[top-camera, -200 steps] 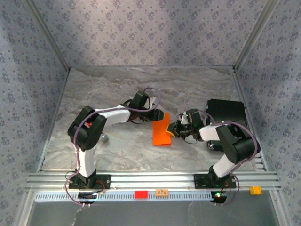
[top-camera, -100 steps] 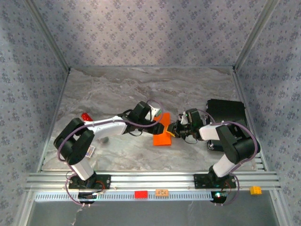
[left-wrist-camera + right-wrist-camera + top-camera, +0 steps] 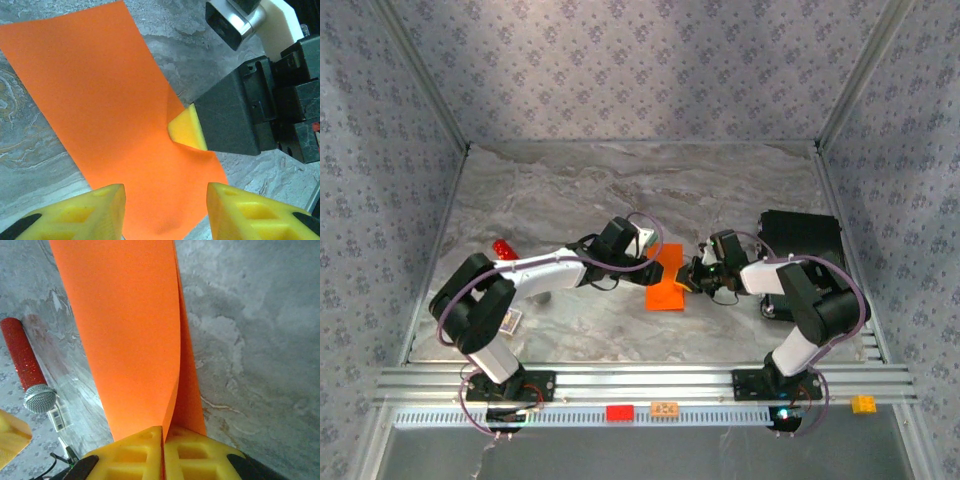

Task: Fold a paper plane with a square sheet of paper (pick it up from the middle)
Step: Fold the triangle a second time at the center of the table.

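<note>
Starting at the near rail, we see a small red block point(image 3: 619, 412), an orange block point(image 3: 665, 409) beside it, and a yellow block point(image 3: 863, 404) off to the right. Past the arm bases, a small white printed card point(image 3: 512, 321) lies on the marble table point(image 3: 740, 190), just beside the left arm's elbow. Mid-table, the orange paper sheet point(image 3: 665, 292) rests folded into a long rectangle between the two grippers. Right gripper point(image 3: 162, 432): yellow fingers pressed together on the sheet's right edge, two layers showing at the pinch, upper layer lifted a bit. Left gripper point(image 3: 165, 200): fingers point(image 3: 107, 205) apart, hanging over one end of the sheet, nothing clamped; we can't tell whether they touch the paper. Further left, a red cylinder with grey tip point(image 3: 502, 247) lies well apart from the sheet. Behind the right arm sits a black box point(image 3: 800, 235). Patterned walls point(image 3: 640, 70) close the back.
</note>
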`<control>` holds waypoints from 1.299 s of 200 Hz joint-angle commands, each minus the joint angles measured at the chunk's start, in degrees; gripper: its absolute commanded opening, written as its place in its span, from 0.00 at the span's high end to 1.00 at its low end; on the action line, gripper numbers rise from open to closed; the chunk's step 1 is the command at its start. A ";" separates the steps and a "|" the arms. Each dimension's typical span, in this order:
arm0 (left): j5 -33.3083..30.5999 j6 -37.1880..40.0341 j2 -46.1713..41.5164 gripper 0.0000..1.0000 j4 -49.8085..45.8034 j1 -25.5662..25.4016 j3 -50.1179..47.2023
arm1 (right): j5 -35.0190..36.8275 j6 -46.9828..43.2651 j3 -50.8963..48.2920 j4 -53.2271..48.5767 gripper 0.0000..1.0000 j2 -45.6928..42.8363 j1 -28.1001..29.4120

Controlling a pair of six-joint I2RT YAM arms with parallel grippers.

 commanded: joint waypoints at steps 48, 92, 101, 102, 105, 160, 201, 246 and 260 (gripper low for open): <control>2.63 1.09 1.18 0.65 -1.03 -0.81 0.49 | -0.88 0.46 0.82 0.70 0.78 -1.57 0.79; 5.09 -1.58 7.32 0.78 -1.05 -0.85 1.56 | -2.76 1.26 -0.80 3.76 0.79 -1.89 0.36; 5.12 -1.69 8.48 0.79 -1.69 -0.81 2.21 | -2.82 1.56 -1.03 4.33 0.79 -1.80 0.27; 5.13 -1.69 8.59 0.79 -1.81 -0.81 2.25 | -2.85 1.56 -1.03 4.40 0.79 -1.80 0.22; 5.14 -1.69 8.99 0.80 -2.02 -0.81 2.36 | -2.94 1.71 -1.12 4.61 0.79 -1.76 0.18; 4.17 -2.92 11.05 0.82 -2.10 -0.82 2.24 | -4.39 2.03 -1.02 6.06 0.78 -0.99 -0.04; 2.90 -2.25 7.68 0.79 -2.35 -0.80 2.15 | -4.27 0.53 0.26 4.70 0.79 0.28 -0.09; 2.50 -1.52 8.32 0.79 -3.34 -0.82 2.45 | -0.10 -2.38 1.67 -2.06 0.86 0.49 0.15; 2.37 -1.65 8.86 0.79 -3.21 -0.79 2.16 | 1.58 -3.53 2.00 -4.54 0.87 0.22 0.48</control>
